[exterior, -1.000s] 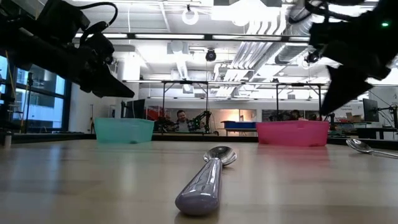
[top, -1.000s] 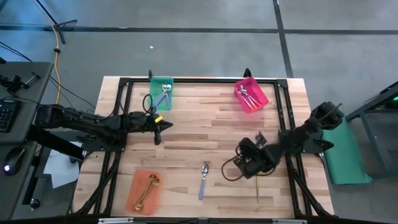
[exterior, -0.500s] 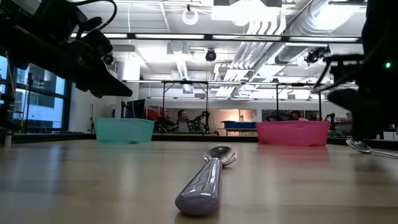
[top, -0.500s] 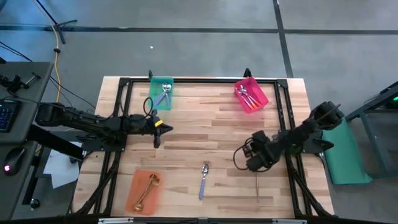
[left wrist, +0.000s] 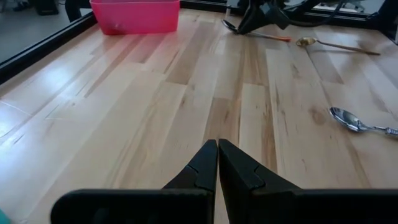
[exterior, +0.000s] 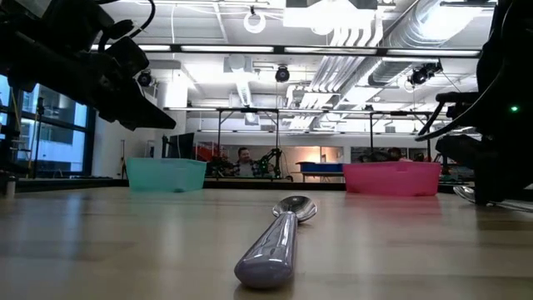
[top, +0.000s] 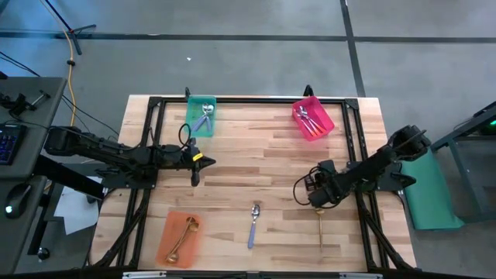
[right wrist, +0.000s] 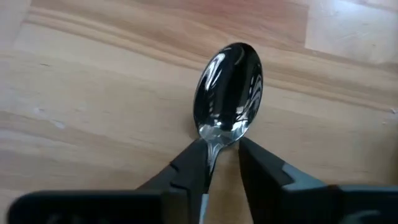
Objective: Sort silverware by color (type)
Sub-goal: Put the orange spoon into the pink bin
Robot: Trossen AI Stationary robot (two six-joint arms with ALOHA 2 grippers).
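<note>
r gripper fingers astride silver spoon neck, on table.

Bright even overhead light, ceiling strip lamps glaring, soft shadows, near spoon handle blurred, tabletop sheen

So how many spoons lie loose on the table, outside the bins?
3: lavender-handled spoon front centre; gold spoon to its right; silver-bowled spoon at the right gripper. The arm may hide others.

The dark left end effector hovers over the left middle, fingers pressed together. The dark right end effector sits low at the right, fingers parted.
</note>
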